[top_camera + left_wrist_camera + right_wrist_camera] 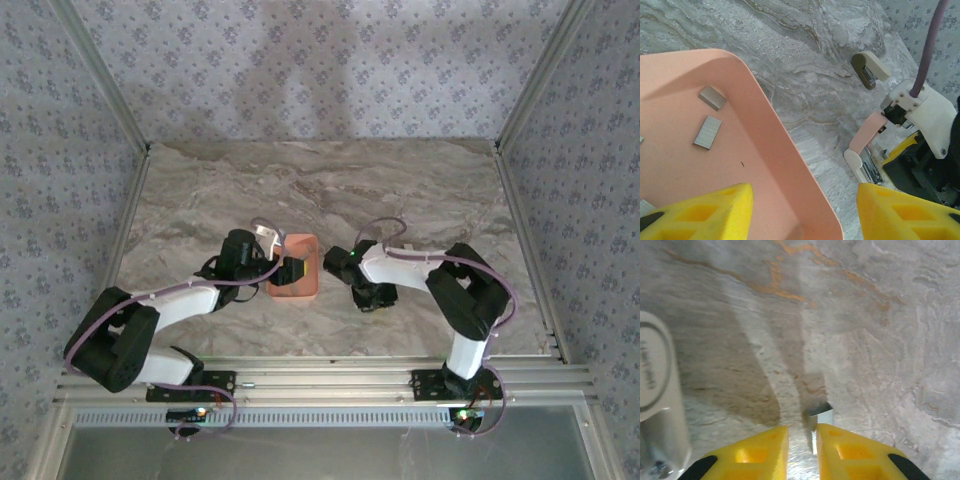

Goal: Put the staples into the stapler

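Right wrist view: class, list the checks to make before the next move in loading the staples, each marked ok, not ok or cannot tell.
1. A staple strip sits at the right gripper fingertips: ok.
2. Strip firmly gripped: cannot tell.
3. The pink stapler has its lid raised for loading: ok.
4. The spare staples lie in the tray: ok.
5. The left gripper is open, holding nothing: ok.

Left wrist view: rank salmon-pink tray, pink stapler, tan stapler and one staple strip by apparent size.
1. salmon-pink tray: largest by far, and cropped by the frame.
2. pink stapler, lying open.
3. tan stapler: looks smaller, but it lies farther from the camera, so 2 versus 3 is unsure.
4. staple strip in the tray: smallest, though near.
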You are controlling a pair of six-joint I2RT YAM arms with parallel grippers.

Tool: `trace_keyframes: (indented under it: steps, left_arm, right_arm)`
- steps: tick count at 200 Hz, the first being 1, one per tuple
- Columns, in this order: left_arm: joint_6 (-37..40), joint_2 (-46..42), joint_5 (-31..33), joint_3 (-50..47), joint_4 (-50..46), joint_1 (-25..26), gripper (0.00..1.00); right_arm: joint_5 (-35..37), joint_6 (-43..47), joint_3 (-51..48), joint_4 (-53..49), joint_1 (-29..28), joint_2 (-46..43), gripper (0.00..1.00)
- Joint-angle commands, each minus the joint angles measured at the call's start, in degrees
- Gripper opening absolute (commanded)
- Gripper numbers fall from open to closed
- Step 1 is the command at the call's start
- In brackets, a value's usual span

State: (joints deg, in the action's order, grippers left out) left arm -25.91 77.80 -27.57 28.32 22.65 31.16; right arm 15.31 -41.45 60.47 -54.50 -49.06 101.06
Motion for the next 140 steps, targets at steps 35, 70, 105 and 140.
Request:
trace_keyframes:
  steps: [35,70,105,140]
  left_arm:
    - [1.21,0.69,-0.21,0.07,0.85,-0.13,0.57]
    - [1.13,0.68,-0.37,0.16,1.12,-0.13,0.57]
    - [0.86,0.77,-0.38,0.06,1.26,-0.13,0.57]
    - [0.69,0.76,-0.29,0.12,1.44,-0.21,0.57]
  right_arm:
    - [-3.11,-0.15,-1.6,0.44,2.86,-8.8,0.33]
    - [-11.77,1.61,-5.12,3.75,9.39,-11.15,0.33]
    - [-17.52,2.94,-7.87,7.51,13.75,-10.78,0.35]
    - [-18.27,4.95,-7.74,7.95,15.69,-9.19,0.34]
